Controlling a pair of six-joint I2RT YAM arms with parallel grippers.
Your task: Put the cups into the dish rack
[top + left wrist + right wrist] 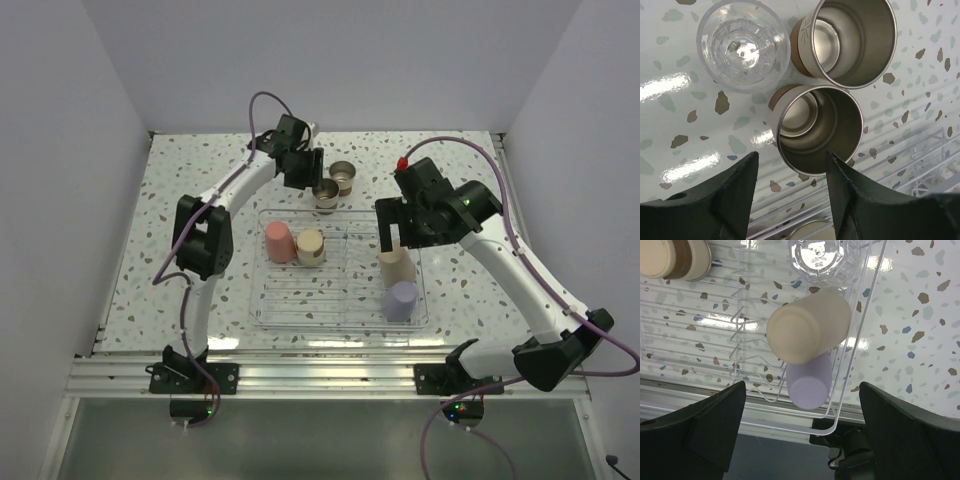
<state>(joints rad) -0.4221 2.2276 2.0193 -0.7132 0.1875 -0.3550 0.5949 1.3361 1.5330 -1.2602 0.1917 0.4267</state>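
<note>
Bare table [685, 115] lies open on one side of the near steel cup [817, 132] — behind it a second steel cup [852, 42] and a clear cup [742, 45] crowd close, with the dish rack [927, 160] wires near the other side.

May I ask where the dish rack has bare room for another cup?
The dish rack is bare at its near left, in front of the pink cup and left of the lavender cup. Its right side, around the beige cup, is crowded.

A white tabletop [165, 175] speckled with brown, grey-green and blue chips is enclosed by plain pale walls [330, 60] on three sides, with a ribbed aluminium rail [330, 375] along its near edge.
</note>
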